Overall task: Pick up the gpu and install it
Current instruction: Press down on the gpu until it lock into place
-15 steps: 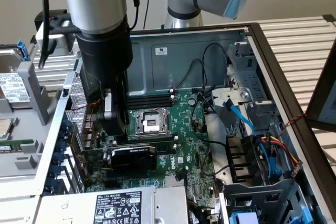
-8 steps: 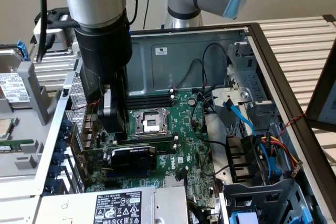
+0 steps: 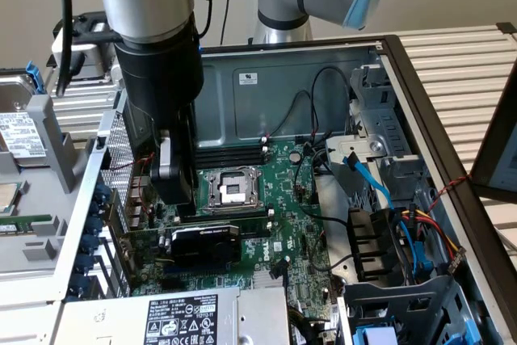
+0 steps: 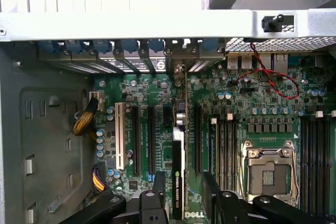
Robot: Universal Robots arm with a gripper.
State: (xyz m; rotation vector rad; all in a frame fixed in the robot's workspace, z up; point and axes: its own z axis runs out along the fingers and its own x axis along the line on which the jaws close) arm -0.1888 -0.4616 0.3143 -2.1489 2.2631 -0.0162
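Open computer case (image 3: 291, 78) lying on a slatted surface (image 3: 460, 62), containing: motherboard (image 3: 283, 224); empty CPU socket (image 3: 230, 190); gpu (image 3: 203, 241) sitting upright in a slot at the socket's 6 o'clock. Gripper (image 4: 181, 192) hovering directly above, fingers (image 4: 210, 190) spread, straddling the card edge without clamping.

The exterior view looks down at a slant from above and in front of the open grey metal computer case (image 3: 307, 78), close enough that the case spans the picture. The wrist view looks straight down, nearer, onto the large green motherboard (image 4: 252, 103) inside that case. Both share the motherboard (its silver square processor socket (image 3: 230, 189) (image 4: 266, 173) included) and the standing black-shrouded card (image 3: 202, 244) (image 4: 178, 177).
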